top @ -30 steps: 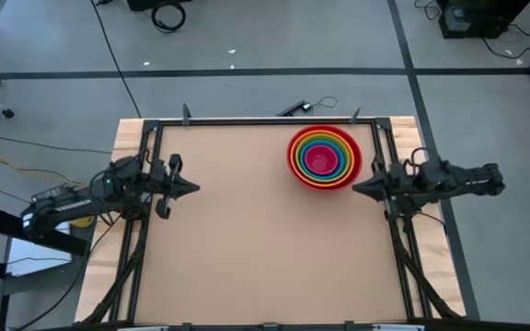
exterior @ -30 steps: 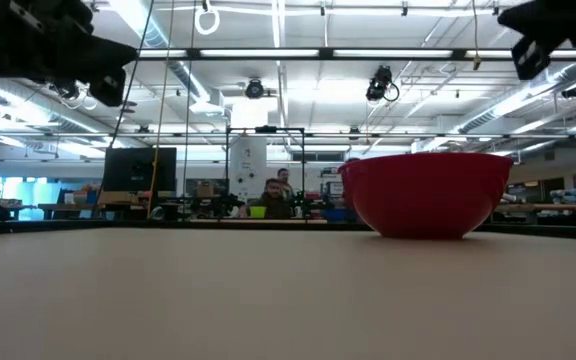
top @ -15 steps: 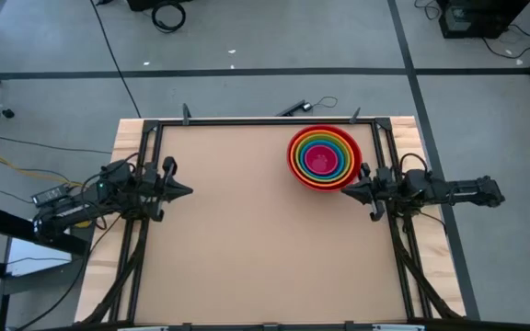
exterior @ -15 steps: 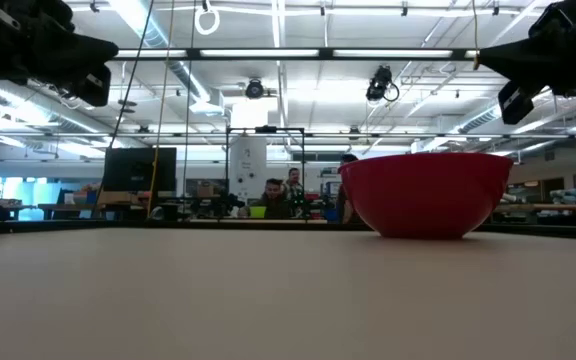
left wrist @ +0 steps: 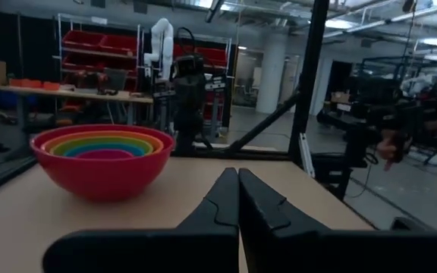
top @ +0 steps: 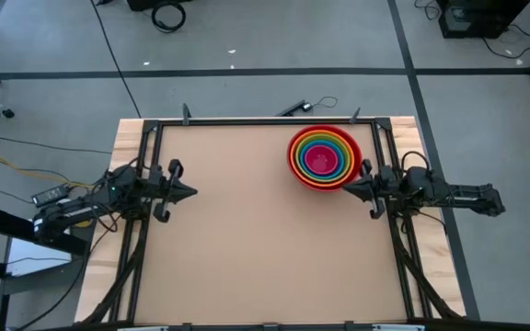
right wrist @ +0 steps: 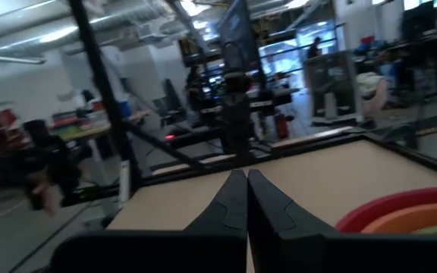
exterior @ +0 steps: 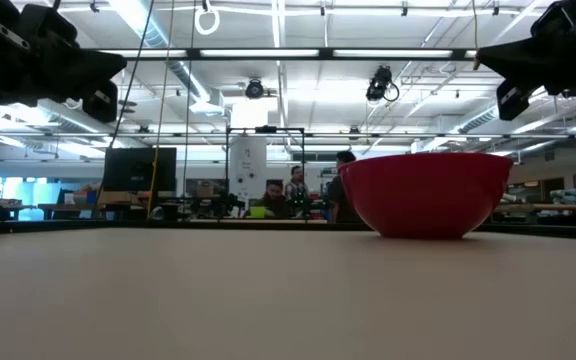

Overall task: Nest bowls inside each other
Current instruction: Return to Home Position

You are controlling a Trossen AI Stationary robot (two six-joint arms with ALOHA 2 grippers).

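The bowls (top: 324, 157) stand nested in one stack at the table's far right: red outermost, then orange, yellow-green, blue, and magenta-pink in the middle. The red bowl (exterior: 426, 193) rests on its base on the tabletop; the left wrist view shows the stack (left wrist: 102, 157) from the side. My left gripper (top: 190, 192) hovers shut at the table's left edge, pointing level across the table, with nothing in it. My right gripper (top: 348, 188) hovers shut at the right edge, just beside the stack's near right rim, apart from it; the red rim (right wrist: 400, 208) shows in its wrist view.
A black metal frame (top: 265, 120) runs along the table's far edge and down both sides behind the arms. The broad tan tabletop (top: 256, 248) stretches between the two grippers. People and benches show in the room beyond the far edge.
Both arms have sunk, staying shut. My right gripper has turned level. My left gripper has come down a little. The bowl stack has kept still.
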